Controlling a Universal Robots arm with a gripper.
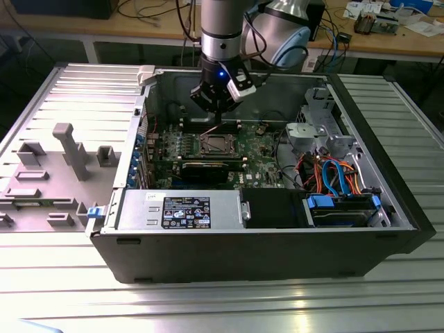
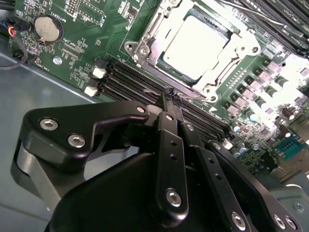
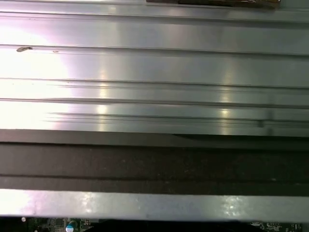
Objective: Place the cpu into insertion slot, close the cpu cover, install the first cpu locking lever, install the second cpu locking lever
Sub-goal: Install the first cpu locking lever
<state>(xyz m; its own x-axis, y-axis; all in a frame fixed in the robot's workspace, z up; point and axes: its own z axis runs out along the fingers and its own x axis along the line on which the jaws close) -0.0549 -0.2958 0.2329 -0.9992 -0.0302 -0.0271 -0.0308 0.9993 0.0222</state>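
Mid-frame in the second wrist view, finds the gripper pressed together, tips just beside the insertion slot, with the cpu seated upper centre beneath the lowered cpu cover; probably first-lever work, calling for a steady downward push.

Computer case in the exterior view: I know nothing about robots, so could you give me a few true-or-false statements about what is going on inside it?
1. The cpu lies with the cpu cover down around it. True.
2. The gripper hangs over the blue drive bay. False: it is above the green motherboard, right beside the cpu.
3. A round coin battery sits on the motherboard. True.
4. The computer case stands upright with its side panel on. False: it lies on its side, open on top.
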